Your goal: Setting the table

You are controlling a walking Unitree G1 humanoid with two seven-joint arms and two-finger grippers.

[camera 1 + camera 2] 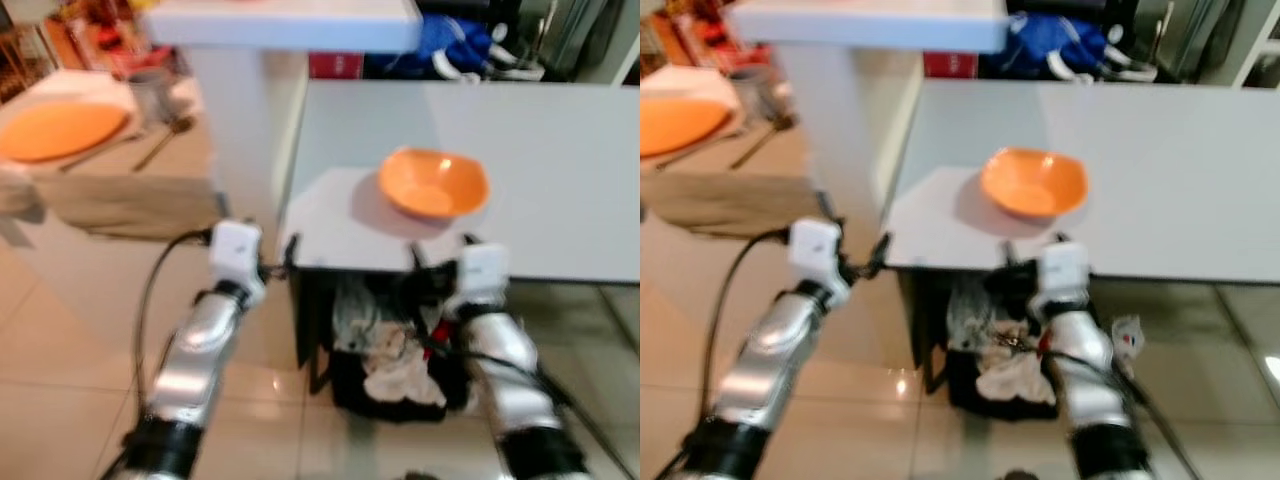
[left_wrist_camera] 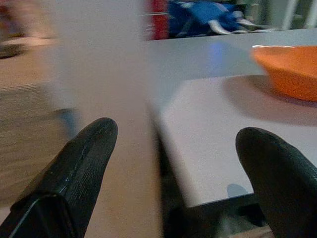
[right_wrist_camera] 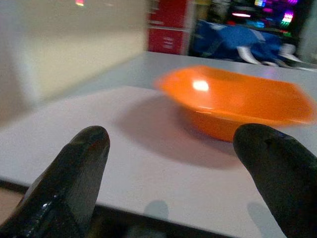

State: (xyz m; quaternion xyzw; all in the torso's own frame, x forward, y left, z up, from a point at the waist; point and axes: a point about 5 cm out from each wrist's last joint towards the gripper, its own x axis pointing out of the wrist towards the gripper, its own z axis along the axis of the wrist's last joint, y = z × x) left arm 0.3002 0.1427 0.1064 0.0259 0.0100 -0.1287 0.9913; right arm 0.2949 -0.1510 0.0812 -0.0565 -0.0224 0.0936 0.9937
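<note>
Spanning the right side, grey bench (image 1: 560, 170) over tiled floor (image 1: 80, 340); second bench (image 1: 110, 190) at far left carries orange plate (image 1: 60, 130). Black bin (image 1: 395, 375) of rags sits under the grey edge. Orange bowl (image 1: 433, 183) rests near that edge. Left pincer (image 2: 173, 163) and right pincer (image 3: 173, 168) both spread wide, empty, just short of the edge.

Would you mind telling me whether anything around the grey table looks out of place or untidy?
The orange bowl sits upright and intact directly on the grey table top, by its near corner. The one oddity is a dark basket under the table edge, with crumpled cloths spilling over its rim. Nothing looks spilled or broken.
</note>
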